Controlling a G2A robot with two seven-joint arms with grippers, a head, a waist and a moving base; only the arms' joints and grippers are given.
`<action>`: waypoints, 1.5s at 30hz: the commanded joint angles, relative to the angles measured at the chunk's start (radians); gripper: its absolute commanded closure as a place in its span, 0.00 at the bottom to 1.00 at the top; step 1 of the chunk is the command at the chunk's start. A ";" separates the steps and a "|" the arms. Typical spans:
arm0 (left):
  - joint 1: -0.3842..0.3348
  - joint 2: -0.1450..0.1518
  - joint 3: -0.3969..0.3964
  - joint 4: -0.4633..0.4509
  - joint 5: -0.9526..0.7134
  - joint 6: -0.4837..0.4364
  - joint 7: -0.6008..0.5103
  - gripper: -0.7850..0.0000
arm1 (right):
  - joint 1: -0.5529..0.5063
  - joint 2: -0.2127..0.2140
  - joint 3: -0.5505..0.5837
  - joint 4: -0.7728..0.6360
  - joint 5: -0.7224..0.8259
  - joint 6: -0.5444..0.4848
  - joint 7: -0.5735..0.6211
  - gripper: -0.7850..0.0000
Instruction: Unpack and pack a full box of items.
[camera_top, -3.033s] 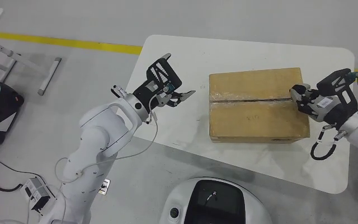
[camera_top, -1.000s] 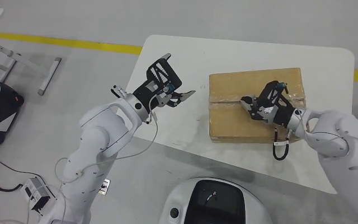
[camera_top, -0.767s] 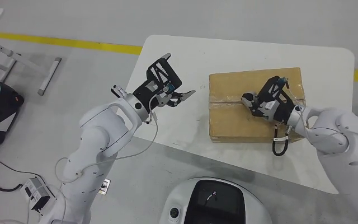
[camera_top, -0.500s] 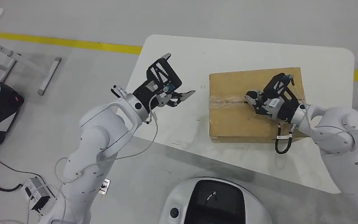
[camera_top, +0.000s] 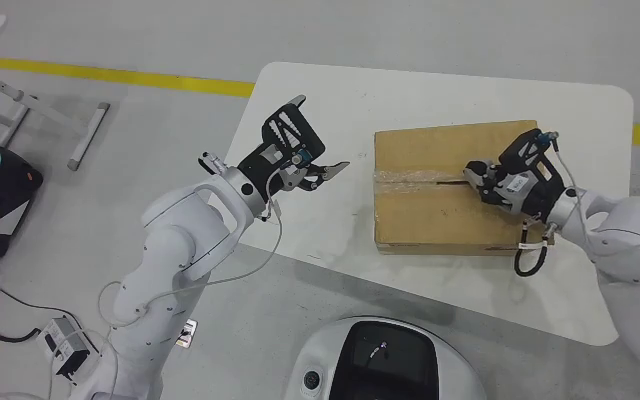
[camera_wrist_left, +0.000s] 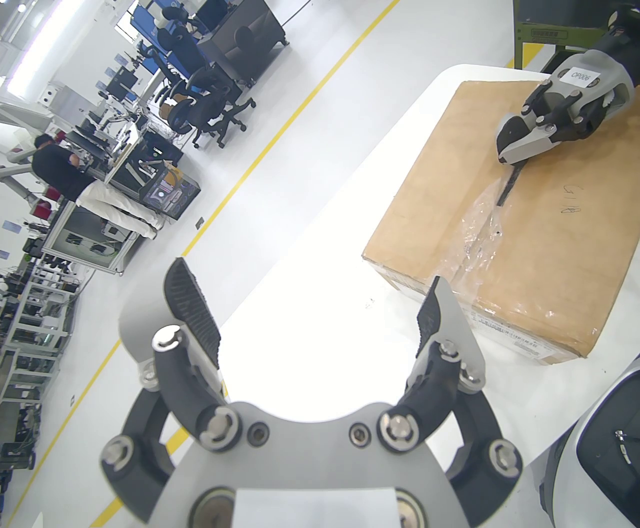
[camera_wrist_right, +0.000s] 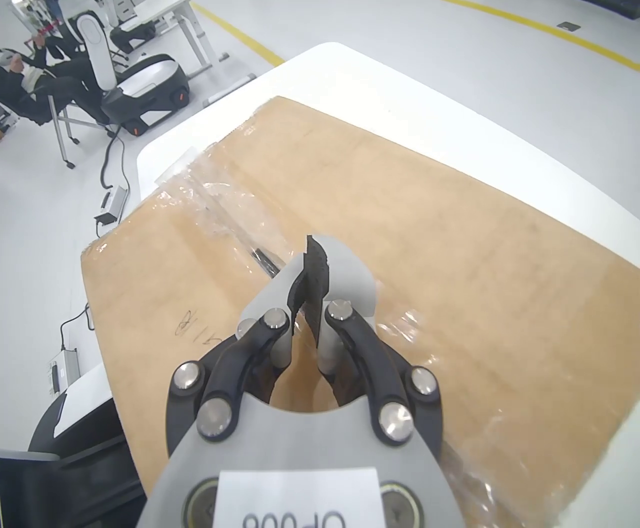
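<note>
A closed cardboard box (camera_top: 440, 215) (camera_wrist_left: 525, 240) (camera_wrist_right: 450, 240) lies on the white table (camera_top: 400, 95). Crinkled clear tape (camera_top: 420, 178) (camera_wrist_left: 480, 230) (camera_wrist_right: 220, 200) runs along its top seam. My right gripper (camera_top: 472, 180) (camera_wrist_left: 505, 150) (camera_wrist_right: 312, 265) is shut, its tips resting on the seam right of the box's middle. A thin dark line runs along the seam from the tips; I cannot tell whether it is a gap or a blade. My left gripper (camera_top: 322, 135) (camera_wrist_left: 306, 280) hangs open and empty over the table's left part, clear of the box.
Bare tabletop lies between the left gripper and the box. The table's left edge passes under the left arm. On the floor run a yellow line (camera_top: 120, 76) and, at the far left, a metal frame (camera_top: 85, 135).
The right gripper reached the box's middle a second ago and has since slid right along the taped seam. The left arm has not moved.
</note>
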 joint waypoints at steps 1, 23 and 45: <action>0.000 0.000 0.000 0.000 0.000 0.000 0.000 0.00 | -0.010 0.006 0.019 -0.002 -0.006 0.002 0.007 1.00; 0.000 0.000 0.000 0.000 0.000 0.000 0.000 0.00 | -0.140 0.072 0.291 -0.109 -0.026 0.079 0.014 1.00; 0.000 0.000 0.000 0.000 0.000 0.000 0.000 0.00 | -0.325 0.091 0.479 -0.234 -0.130 0.266 -0.293 1.00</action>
